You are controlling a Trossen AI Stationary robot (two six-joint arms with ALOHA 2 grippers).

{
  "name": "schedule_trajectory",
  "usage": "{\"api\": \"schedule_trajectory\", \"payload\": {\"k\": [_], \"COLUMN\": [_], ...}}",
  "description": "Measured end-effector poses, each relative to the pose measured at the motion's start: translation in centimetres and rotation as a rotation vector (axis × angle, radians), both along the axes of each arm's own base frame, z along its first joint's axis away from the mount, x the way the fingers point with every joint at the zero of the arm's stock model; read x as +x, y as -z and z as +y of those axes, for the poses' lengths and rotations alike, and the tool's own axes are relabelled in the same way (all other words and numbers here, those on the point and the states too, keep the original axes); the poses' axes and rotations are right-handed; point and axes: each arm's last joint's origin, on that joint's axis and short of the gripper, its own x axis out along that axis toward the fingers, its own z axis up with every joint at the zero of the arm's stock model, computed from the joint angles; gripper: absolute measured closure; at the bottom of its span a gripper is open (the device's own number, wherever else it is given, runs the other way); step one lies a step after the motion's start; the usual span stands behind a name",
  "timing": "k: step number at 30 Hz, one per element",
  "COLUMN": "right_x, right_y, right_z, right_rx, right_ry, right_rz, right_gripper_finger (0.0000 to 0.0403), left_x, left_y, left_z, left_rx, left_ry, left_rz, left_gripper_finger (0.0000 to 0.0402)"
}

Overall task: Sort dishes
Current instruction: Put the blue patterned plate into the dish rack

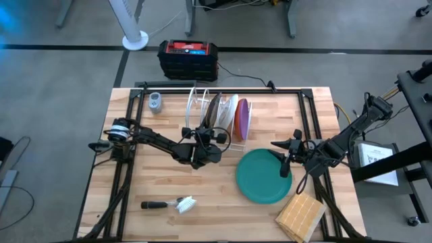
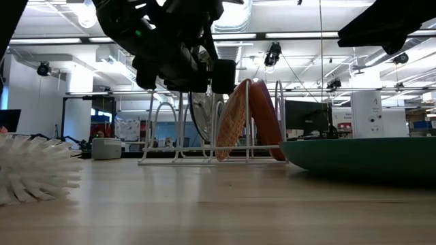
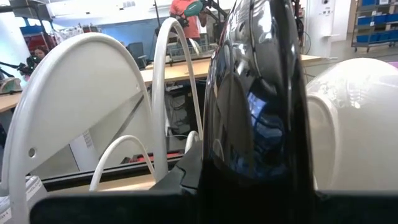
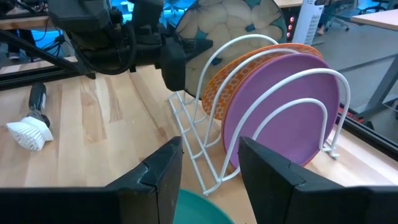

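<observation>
- Two hazards looming at the white wire rack (image 4: 194,146). First, risking a scrape or a jam if the brownish speckled plate (image 4: 231,25) is catching on a wire hoop rather than dropping cleanly into its slot.
- Second, risking a tip into the orange plate (image 4: 216,93) just beside it if letting go before the rim is seated.
- Clamping, by the look of it, on that speckled plate's edge with the left gripper (image 1: 213,138), right at the rack.
- Hovering with the right gripper (image 1: 283,156) over the edge of the teal plate (image 1: 260,179), fingers spread and gripping nothing; possibly sliding that plate into the wooden block (image 1: 300,216) if nudging instead of pinching.
- Looking glossy and dark on the speckled plate's back, patterned on its face, standing upright on edge.
- Leaning orange against purple plate (image 4: 286,106) in neighbouring slots; lying flat on the table, the larger teal one, right next to the rack.
</observation>
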Motion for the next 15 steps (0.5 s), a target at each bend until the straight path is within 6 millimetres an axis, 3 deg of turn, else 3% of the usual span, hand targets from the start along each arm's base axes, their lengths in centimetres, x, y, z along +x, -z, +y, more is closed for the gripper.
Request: {"api": "schedule_trajectory", "payload": {"k": [15], "right_x": [0.0], "right_y": [0.0], "right_z": [0.0], "right_rx": [0.0], "right_ry": [0.0], "right_rz": [0.0], "right_gripper_finger": [0.0247], "left_x": [-1.2], "left_y": [1.6], "left_z": [-0.2], "left_rx": [-0.01], "left_ry": [0.015], "left_rz": [-0.043], "left_gripper_finger": [0.0361]}}
